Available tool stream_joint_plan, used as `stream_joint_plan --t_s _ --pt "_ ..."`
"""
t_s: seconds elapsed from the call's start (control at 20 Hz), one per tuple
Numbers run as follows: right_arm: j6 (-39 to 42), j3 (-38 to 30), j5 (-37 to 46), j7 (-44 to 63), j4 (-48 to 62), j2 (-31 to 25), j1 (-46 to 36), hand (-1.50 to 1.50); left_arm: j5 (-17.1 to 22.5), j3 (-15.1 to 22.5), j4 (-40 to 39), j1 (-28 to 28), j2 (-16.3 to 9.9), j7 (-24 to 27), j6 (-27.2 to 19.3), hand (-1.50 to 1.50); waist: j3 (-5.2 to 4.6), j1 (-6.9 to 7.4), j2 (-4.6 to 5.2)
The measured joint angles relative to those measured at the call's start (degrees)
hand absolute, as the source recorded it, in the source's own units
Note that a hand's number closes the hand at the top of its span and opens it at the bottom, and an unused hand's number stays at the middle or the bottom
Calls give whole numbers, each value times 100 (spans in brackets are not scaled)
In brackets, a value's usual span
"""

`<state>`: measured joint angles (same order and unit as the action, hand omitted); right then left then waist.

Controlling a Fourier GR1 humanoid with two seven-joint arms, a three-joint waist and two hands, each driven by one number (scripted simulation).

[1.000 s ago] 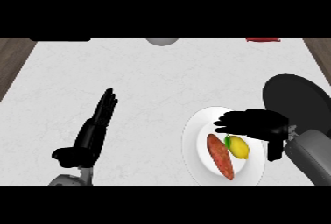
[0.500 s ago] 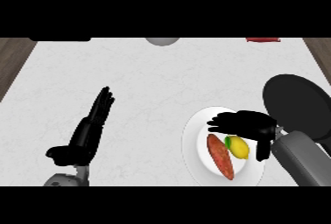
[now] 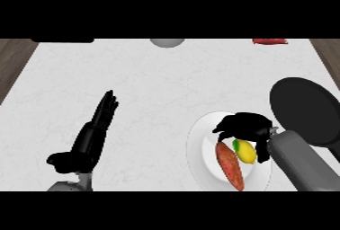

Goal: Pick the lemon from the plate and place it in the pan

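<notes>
The yellow lemon [image 3: 246, 152] lies on the white plate [image 3: 200, 150] at the lower right, beside a long orange-red vegetable [image 3: 230, 166]. My right hand [image 3: 246, 127] hovers over the lemon's far end. Its fingers bend down toward the plate and the thumb hangs by the lemon's right side. Most of the lemon still shows, and the fingers are not closed round it. The black pan [image 3: 305, 111] sits just right of the plate. At the lower left my left hand [image 3: 93, 134] rests open, fingers straight and pointing away from me.
A grey round object [image 3: 167, 42] and a red item [image 3: 270, 41] sit at the counter's far edge. Dark wood borders the white counter on both sides.
My right hand has drawn closer to the lemon, its fingers bending down from a flatter spread. The left hand has shifted slightly. The lemon has moved slightly.
</notes>
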<state>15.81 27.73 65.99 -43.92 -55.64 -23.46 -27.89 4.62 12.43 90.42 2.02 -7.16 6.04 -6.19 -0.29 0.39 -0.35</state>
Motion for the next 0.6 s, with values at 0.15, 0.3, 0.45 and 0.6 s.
stream_joint_plan --t_s 0.15,0.3,0.45,0.6 --pt "-437 8 235 -243 172 66 -62 150 -78 49 62 -61 74 -2 -27 0 -28 10 -43" --pt "-670 -11 438 -229 187 163 -47 150 -115 43 92 -105 77 -18 4 0 -61 8 -76" --pt "-858 -88 502 -395 280 207 -65 150 -106 -25 54 -103 57 -6 54 0 -74 10 -83" --pt "-1106 -258 473 -645 385 179 -71 150 -90 -113 91 -14 23 -71 90 0 -72 9 -66"
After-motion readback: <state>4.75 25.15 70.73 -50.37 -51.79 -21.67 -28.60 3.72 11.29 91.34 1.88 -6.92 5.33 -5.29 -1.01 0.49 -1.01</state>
